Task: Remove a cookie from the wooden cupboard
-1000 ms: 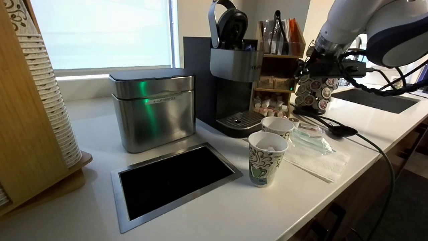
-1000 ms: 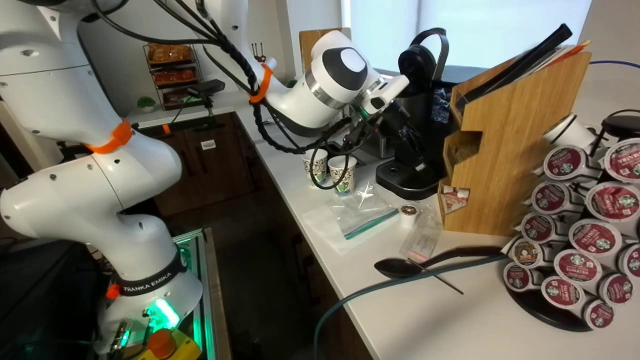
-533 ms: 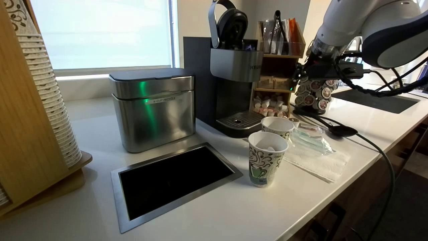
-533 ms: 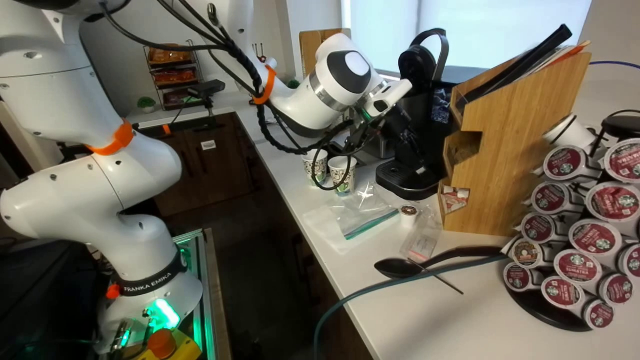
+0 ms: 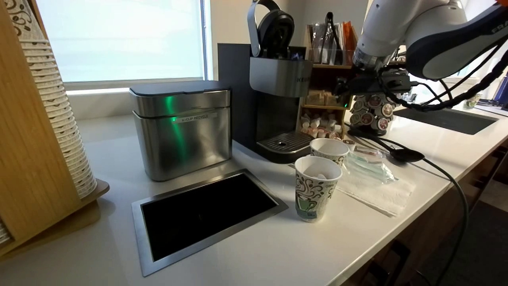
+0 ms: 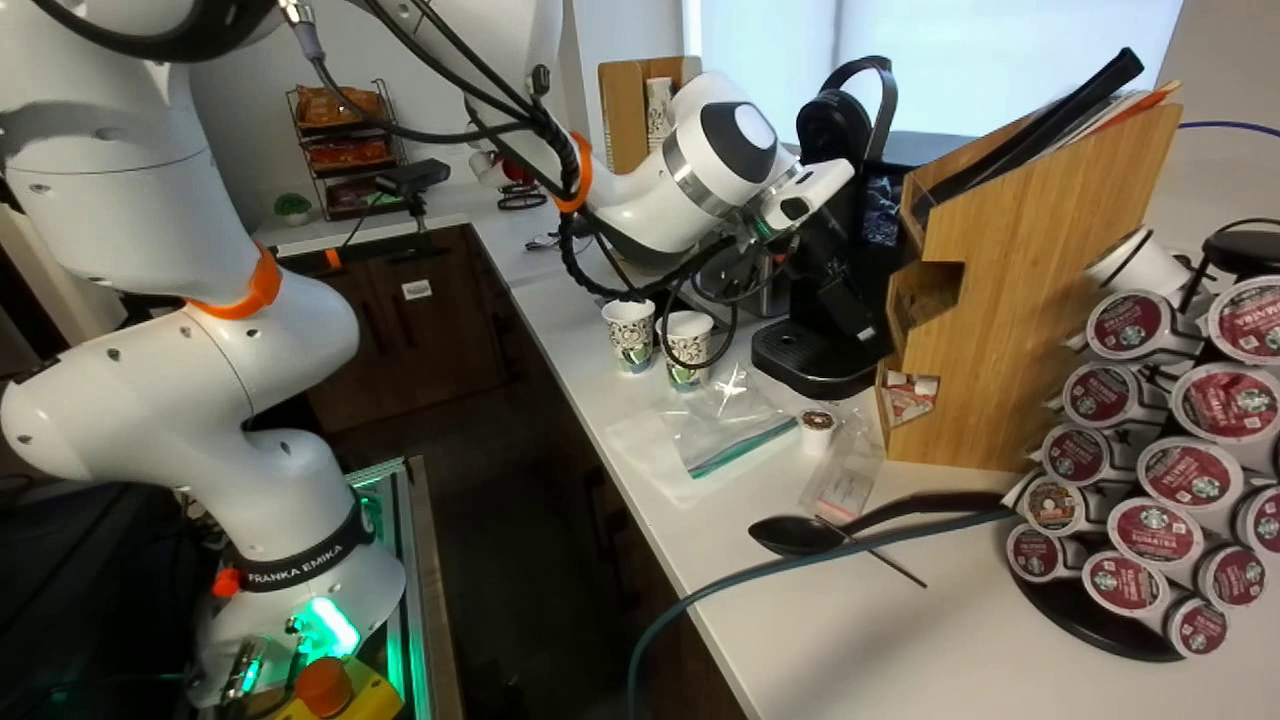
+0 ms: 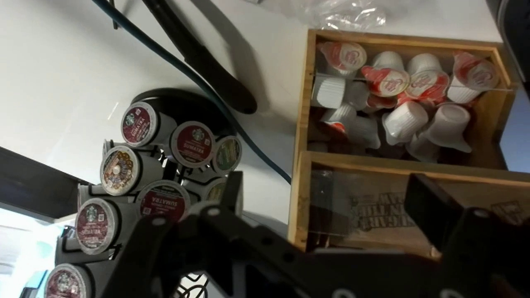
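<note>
The wooden cupboard is a small brown box with stacked open compartments, in both exterior views (image 5: pixel 327 107) (image 6: pixel 1040 300) and in the wrist view (image 7: pixel 304 186). Its low compartment holds white creamer cups (image 7: pixel 408 120). The compartment above holds brown sugar packets (image 7: pixel 381 211) behind a clear front. Tall bags and orange packets (image 5: pixel 349 41) stand in the top. I cannot make out a cookie. My gripper (image 7: pixel 331 200) is open and empty in front of the packet compartment, fingers wide apart. It is at the cupboard's open side in both exterior views (image 5: pixel 341 86) (image 6: pixel 852 315).
The black coffee machine (image 6: pixel 820 345) stands beside the cupboard. A pod carousel (image 7: pixel 161 203) stands on the cupboard's other side. Paper cups (image 5: pixel 317 190), a clear bag (image 6: pixel 735 430), a black spoon (image 6: pixel 800 536) and a teal cable (image 6: pixel 760 570) are on the counter.
The arm and gripper have moved toward the coffee machine and the cupboard's open front, leftward in an exterior view, and rightward and slightly down in an exterior view. The objects have not moved.
</note>
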### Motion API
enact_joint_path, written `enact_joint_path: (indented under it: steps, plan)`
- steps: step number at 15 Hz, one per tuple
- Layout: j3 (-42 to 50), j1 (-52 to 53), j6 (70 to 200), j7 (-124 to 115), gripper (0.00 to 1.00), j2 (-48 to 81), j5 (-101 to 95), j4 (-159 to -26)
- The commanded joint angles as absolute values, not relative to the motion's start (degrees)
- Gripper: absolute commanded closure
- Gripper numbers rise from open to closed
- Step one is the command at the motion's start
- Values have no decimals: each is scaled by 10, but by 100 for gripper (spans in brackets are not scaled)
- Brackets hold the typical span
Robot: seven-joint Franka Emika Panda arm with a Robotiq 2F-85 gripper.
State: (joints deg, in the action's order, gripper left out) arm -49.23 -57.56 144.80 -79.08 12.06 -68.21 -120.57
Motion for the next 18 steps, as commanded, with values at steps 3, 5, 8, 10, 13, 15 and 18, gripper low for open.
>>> enact_joint_path:
  steps: [3, 5, 8, 10, 13, 15, 18]
  plan:
    - [-241, -334, 1441, -791, 0, 148, -685, -1149]
    - [-148, -249, 1448, -786, 0, 153, -672, -1135]
    - [-56, -163, 1448, -775, 0, 158, -652, -1127]
    - [-19, -131, 1445, -765, 0, 154, -645, -1130]
    - [21, -107, 1444, -749, 0, 153, -636, -1132]
    - [41, -99, 1442, -749, 0, 154, -635, -1130]
    - [54, -95, 1450, -731, 0, 149, -613, -1136]
